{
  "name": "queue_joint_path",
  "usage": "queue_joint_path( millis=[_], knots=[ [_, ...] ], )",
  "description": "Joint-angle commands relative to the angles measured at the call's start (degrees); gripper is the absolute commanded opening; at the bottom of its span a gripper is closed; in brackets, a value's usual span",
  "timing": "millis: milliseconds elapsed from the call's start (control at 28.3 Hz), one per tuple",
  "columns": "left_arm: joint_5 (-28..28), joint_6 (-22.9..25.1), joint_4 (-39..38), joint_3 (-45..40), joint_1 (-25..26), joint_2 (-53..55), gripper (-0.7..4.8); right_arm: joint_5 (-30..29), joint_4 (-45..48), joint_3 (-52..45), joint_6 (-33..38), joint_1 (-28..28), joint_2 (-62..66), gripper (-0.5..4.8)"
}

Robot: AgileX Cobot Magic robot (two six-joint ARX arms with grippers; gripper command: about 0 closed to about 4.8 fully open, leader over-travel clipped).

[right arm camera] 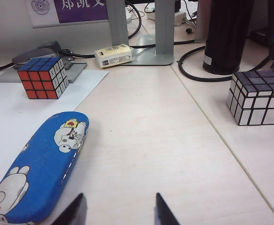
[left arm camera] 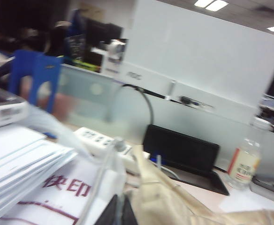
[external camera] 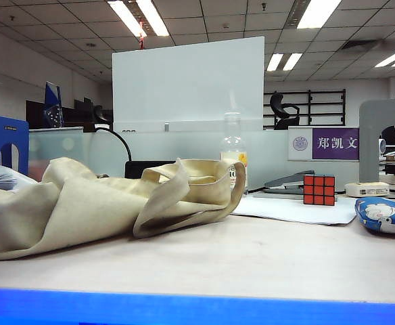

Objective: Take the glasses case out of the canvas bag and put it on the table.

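Canvas bag slumped across tabletop at left; glasses case lying at far right, well apart. Rubik's cube behind, between them. Bottle just behind bag.

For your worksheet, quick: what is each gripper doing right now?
Left gripper: shut, holding a bit of the canvas bag.
Right gripper: open, empty, beside the glasses case on the table.

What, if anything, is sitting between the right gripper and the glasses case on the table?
Nothing visible. The right gripper, jaws open and empty, hangs over bare table, with the glasses case lying flat right beside it. The red cube and silver cube stand farther off. The left gripper is shut on a bit of the canvas bag.
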Motion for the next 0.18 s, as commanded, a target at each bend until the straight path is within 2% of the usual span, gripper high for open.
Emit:
queue_joint_path(
  millis=[35, 176],
  knots=[
    [-0.3, -0.3, -1.6, 0.1, 0.0, -3.1, -0.05, 0.1, 0.5, -0.2, 0.2, 0.1, -0.1, 1.88],
    [-0.4, 0.0, -5.5, 0.1, 0.0, -7.2, -0.05, 0.0, 0.5, -0.2, 0.2, 0.0, -0.1, 1.88]
  ],
)
